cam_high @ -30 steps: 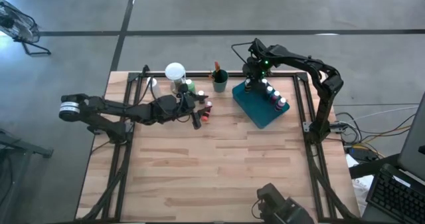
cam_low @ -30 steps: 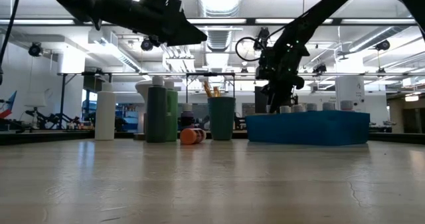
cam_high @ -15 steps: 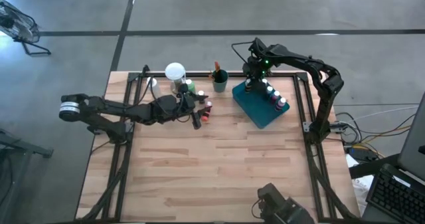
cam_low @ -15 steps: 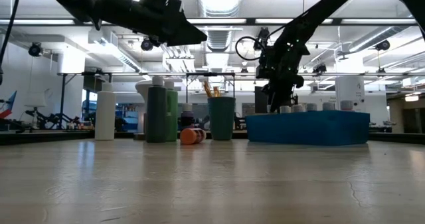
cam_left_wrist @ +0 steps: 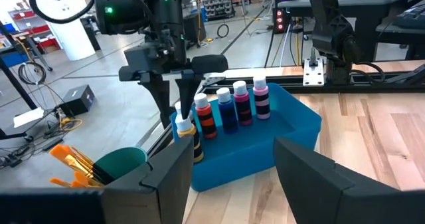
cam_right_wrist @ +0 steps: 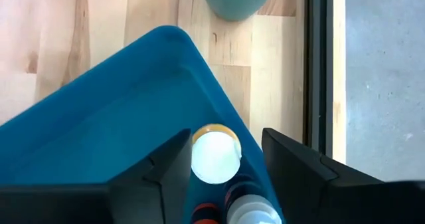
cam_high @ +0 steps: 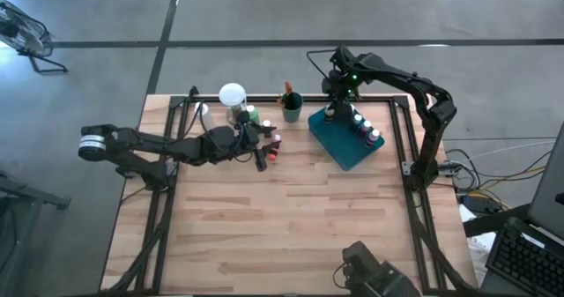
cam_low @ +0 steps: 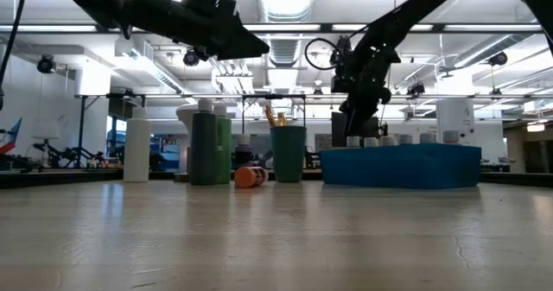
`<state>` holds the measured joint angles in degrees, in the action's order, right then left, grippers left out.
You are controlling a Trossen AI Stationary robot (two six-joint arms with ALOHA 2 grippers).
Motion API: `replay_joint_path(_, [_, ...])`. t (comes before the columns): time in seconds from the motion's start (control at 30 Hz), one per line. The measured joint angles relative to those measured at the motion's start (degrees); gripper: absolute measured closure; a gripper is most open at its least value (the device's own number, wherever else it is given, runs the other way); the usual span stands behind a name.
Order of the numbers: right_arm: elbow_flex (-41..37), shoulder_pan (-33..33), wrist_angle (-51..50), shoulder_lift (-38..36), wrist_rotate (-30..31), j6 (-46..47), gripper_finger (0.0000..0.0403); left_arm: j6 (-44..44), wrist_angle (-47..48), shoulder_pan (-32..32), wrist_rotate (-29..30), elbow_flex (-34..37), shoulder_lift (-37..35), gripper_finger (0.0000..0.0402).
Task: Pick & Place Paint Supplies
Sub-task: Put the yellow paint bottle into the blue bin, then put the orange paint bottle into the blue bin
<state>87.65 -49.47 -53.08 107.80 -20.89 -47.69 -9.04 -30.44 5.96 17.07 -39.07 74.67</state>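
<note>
A blue tray (cam_high: 345, 145) at the table's far right holds several white-capped paint bottles (cam_left_wrist: 229, 108) upright in a row. My right gripper (cam_right_wrist: 223, 139) hangs open above the tray's far-left corner. Its fingers (cam_left_wrist: 163, 98) stand above and on either side of the white cap of a yellow bottle (cam_right_wrist: 216, 156) without touching it. My left gripper (cam_high: 262, 156) is open and raised above the table (cam_low: 233, 36), next to loose bottles: two green ones (cam_low: 212, 148) upright, a dark purple one (cam_high: 276, 142), and an orange one (cam_low: 251, 177) on its side.
A teal cup (cam_high: 292, 108) with orange-handled brushes stands left of the tray. A round white-topped object (cam_high: 232, 94) and a white bottle (cam_low: 136, 148) stand at the far edge. Black frame rails (cam_high: 401, 138) run along the table's sides. The near half shows bare wood.
My right gripper has moved up, away from the bottles in the tray, and slightly toward the table's left. The bottles and the tray have stayed where they were.
</note>
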Motion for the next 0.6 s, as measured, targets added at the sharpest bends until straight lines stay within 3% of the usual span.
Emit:
replay_joint_path(0.5, [0.59,1.94,-1.94,-6.89,-0.03,5.47,0.0285,2.98,2.44,0.00,0.06,-0.28,0.00,0.0188])
replay_joint_path(0.6, [1.18,3.30,-1.94,-10.15,-0.04,7.02,0.0299,6.35,6.33,-0.36,3.74,-1.35,0.00,0.0191])
